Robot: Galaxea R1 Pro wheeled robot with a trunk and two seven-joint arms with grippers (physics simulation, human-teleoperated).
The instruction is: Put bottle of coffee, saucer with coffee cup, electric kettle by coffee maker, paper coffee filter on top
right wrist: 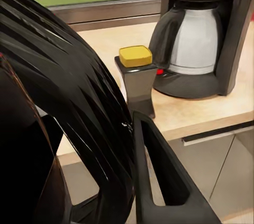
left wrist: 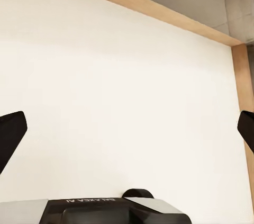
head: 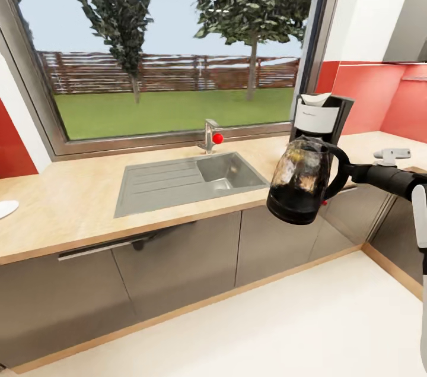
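The electric kettle (head: 299, 181), rounded glass with a black handle, hangs in the air in front of the counter edge, with my right gripper (head: 344, 173) shut on its handle. Just behind it the black coffee maker (head: 321, 117) stands on the kitchen countertop (head: 77, 205), a white paper coffee filter (head: 314, 99) on its top. In the right wrist view the kettle (right wrist: 63, 107) looms close, and beyond it the bottle of coffee (right wrist: 136, 83) with its yellow cap stands right beside the coffee maker (right wrist: 203, 33). My left gripper (left wrist: 127, 134) is open above the white floor. A white saucer (head: 6, 209) lies at the far left.
A steel sink (head: 190, 180) with a faucet (head: 210, 136) is set into the countertop under the window. A small pale object (head: 391, 155) sits on the counter at the right corner. Grey cabinet fronts (head: 178, 264) run below, with white floor (head: 284, 329) in front.
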